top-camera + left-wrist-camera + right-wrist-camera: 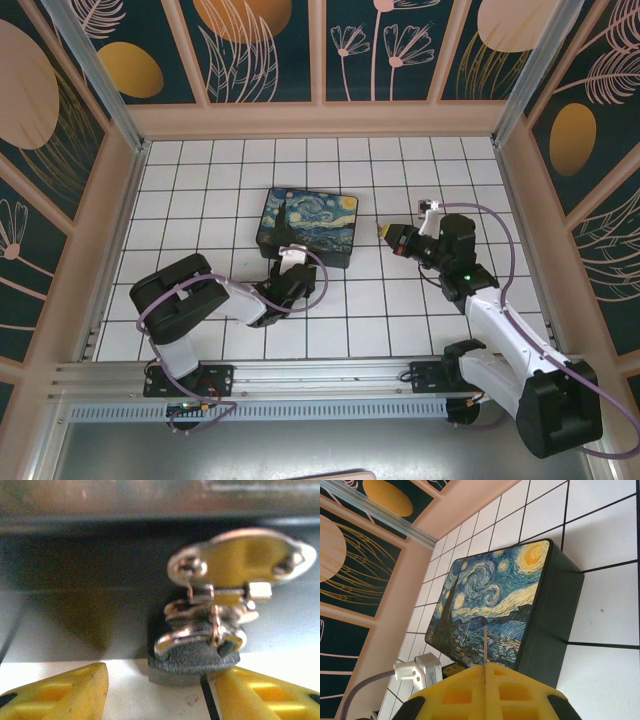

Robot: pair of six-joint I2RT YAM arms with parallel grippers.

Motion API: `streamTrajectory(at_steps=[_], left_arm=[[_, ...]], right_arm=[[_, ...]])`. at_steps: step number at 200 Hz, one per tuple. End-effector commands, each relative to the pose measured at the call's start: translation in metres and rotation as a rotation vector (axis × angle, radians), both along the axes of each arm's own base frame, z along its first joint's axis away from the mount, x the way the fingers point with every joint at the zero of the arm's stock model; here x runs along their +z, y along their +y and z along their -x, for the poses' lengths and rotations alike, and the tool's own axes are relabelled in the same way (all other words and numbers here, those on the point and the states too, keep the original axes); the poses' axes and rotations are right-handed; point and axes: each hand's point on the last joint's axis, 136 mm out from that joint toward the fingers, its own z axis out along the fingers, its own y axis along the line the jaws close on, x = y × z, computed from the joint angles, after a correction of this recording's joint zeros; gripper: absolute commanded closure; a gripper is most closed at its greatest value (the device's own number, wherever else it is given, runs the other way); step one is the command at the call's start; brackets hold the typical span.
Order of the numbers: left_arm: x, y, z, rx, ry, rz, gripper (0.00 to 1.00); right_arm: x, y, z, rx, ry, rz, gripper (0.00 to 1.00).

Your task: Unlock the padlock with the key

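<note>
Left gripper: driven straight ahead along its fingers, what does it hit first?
Probably the shiny metal lock fitting on the dark wall of the painted box, just ahead of the open left gripper and slightly right of centre. The view is blurred, so the gap is unclear.

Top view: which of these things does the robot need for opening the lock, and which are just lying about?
For the job: key, pinched in the right tool; padlock, blurred, on the front of the painted box; left tool, open before it.
Just there: tiled table; patterned walls.
</note>
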Motion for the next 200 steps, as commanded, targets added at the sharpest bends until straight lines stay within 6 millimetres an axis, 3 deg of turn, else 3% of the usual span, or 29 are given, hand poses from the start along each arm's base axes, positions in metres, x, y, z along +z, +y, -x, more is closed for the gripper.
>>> streamTrajectory(at_steps=[1,132,200], left_arm=[[0.008,-0.002,-0.012,0.034,-0.047,0.012,0.43],[0.009,-0.006,-0.015,0.027,-0.068,0.016,0.67],[0.023,-0.003,-0.014,0.035,-0.084,0.036,0.78]], right_arm=[[0.006,0.000,-0.001,-0.008,-0.032,0.007,1.00],[0.006,0.007,0.001,0.005,-0.024,0.014,1.00],[0.004,0.010,0.002,0.011,-0.018,0.016,1.00]])
